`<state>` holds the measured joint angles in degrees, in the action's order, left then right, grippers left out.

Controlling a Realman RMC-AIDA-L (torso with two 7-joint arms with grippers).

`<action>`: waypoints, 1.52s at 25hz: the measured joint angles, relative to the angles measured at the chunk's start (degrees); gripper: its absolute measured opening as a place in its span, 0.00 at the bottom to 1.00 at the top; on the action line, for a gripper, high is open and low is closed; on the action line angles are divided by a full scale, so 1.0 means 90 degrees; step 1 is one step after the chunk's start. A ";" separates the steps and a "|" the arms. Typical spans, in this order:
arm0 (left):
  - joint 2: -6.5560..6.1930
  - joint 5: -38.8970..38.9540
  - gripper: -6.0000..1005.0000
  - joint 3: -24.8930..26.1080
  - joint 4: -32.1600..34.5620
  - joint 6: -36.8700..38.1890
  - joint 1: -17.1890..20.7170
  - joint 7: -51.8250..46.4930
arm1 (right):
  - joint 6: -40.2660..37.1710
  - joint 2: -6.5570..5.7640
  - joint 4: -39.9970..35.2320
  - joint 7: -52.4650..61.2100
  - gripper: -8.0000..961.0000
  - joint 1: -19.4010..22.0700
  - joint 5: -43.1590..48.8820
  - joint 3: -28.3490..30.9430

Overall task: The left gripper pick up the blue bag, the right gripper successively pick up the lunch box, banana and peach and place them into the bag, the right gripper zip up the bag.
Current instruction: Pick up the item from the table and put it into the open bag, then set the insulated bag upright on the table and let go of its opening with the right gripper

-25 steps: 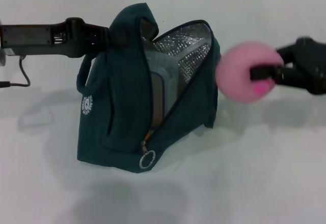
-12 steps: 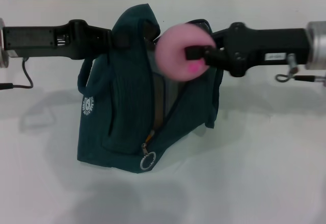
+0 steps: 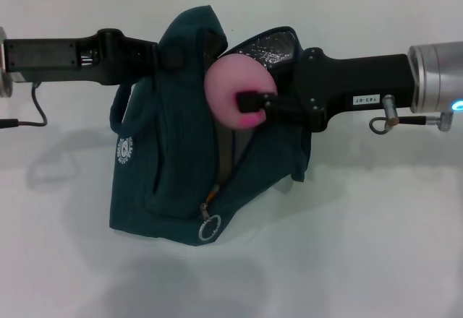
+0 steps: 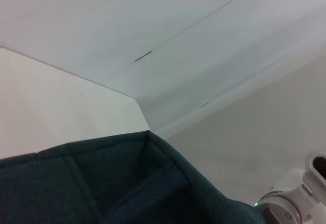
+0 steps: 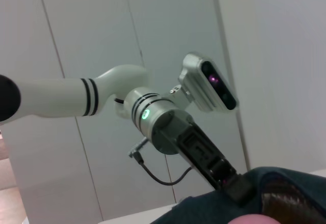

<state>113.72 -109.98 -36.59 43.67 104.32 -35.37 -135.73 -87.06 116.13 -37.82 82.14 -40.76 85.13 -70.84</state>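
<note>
Peach held at the mouth of the blue bag

The blue bag (image 3: 173, 159) stands propped by the left gripper (image 3: 168, 56), fingers clamped on its top edge. The right gripper (image 3: 249, 102), closed on the peach (image 3: 233, 94), hangs just above the bag's opening. The mouth looks narrow: released off-centre, the peach may catch the rim and roll off beside the bag.

The dark teal blue bag (image 3: 181, 137) is standing upright and unzipped, while the pale pink peach (image 3: 235, 90) is hovering at its foil-lined opening.
</note>
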 joint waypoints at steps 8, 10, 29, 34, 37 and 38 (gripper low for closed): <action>-0.0017 0.0006 0.06 0.0009 0.0001 0.0000 0.0002 0.0002 | -0.0043 -0.0021 -0.0014 -0.0123 0.29 0.0126 -0.0147 -0.0010; -0.0023 0.0006 0.06 0.0011 0.0001 0.0000 0.0008 0.0002 | -0.0044 -0.0029 -0.0063 -0.0137 0.33 0.0181 -0.0155 0.0007; -0.0010 0.0009 0.07 0.0013 -0.0007 0.0000 0.0057 -0.0020 | -0.0225 -0.0106 -0.0718 0.0984 0.82 0.1783 -0.1067 0.0805; 0.0003 0.0016 0.07 0.0013 -0.0009 0.0000 0.0061 -0.0012 | -0.0548 -0.0088 0.0814 0.1405 0.81 0.1981 -0.1586 0.0921; 0.0008 0.0016 0.07 0.0010 -0.0009 0.0000 0.0063 -0.0010 | -0.0743 -0.0082 0.1944 0.1576 0.81 0.1740 -0.1767 0.0894; 0.0008 0.0016 0.07 0.0008 -0.0009 0.0000 0.0063 -0.0009 | -0.0757 -0.0076 0.2151 0.1633 0.81 0.1663 -0.1786 0.0877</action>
<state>113.80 -109.83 -36.52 43.59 104.32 -34.81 -135.81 -93.88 115.45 -18.46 96.84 -25.79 69.06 -62.95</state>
